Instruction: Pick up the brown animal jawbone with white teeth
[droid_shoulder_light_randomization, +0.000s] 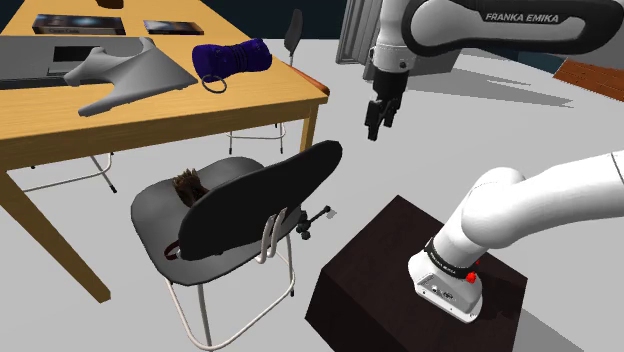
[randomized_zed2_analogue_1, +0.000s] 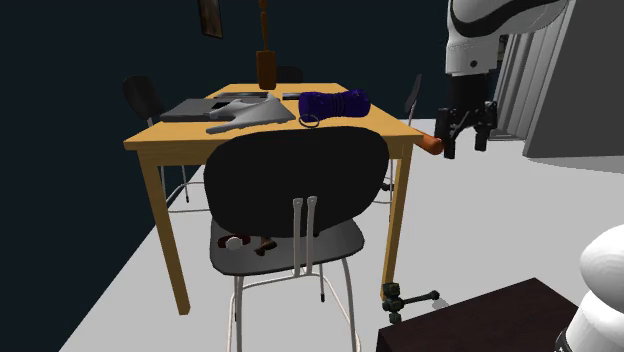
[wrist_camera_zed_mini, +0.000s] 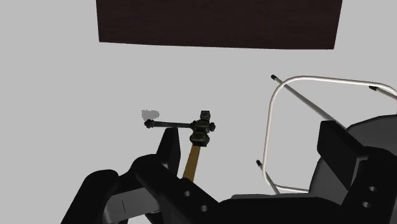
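Brown and jagged, the jawbone (droid_shoulder_light_randomization: 190, 188) lies on the black chair (droid_shoulder_light_randomization: 250, 200) seat in the shoulder view; the wrist view instead looks down on a dark green tool (wrist_camera_zed_mini: 198, 137) on grey floor (wrist_camera_zed_mini: 76, 83). A wooden tabletop (droid_shoulder_light_randomization: 200, 110) stands beside the chair. Jaws hang spread and empty, well above the jawbone and off to the side.

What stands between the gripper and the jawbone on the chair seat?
The chair's black backrest stands between the gripper and the jawbone, seen in the second exterior view.
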